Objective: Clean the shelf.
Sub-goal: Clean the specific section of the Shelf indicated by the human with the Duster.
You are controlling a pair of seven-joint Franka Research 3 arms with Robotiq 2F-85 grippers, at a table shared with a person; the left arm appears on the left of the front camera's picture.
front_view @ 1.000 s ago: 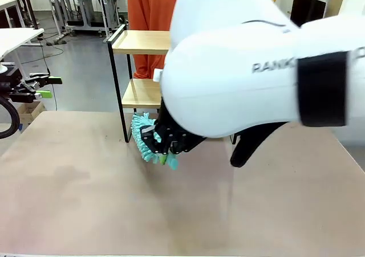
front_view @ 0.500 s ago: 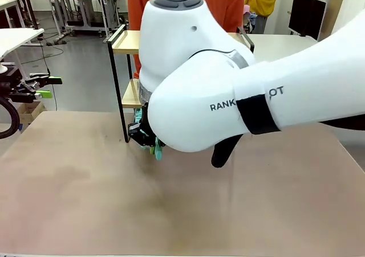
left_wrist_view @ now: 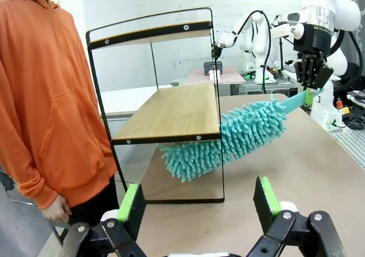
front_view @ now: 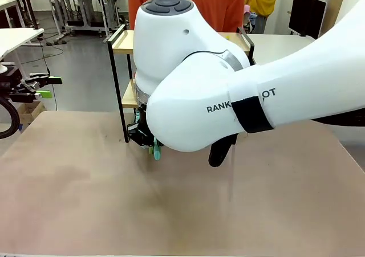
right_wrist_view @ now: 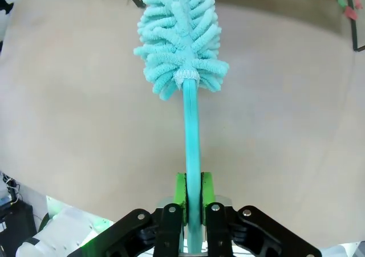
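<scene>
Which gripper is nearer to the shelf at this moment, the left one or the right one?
Right. The right gripper is just in front of the shelf, holding a duster at its lower board; the left gripper hangs open, farther off to its side.

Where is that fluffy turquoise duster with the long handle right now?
In the left wrist view, the turquoise duster slants from the right gripper, shut on its handle, down to the edge of the lower wooden board of the black-framed shelf.

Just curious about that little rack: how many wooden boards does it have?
2. The upper board tops the shelf, the lower board sits about halfway down its black frame. The left wrist view shows the whole frame, so none seems hidden.
</scene>
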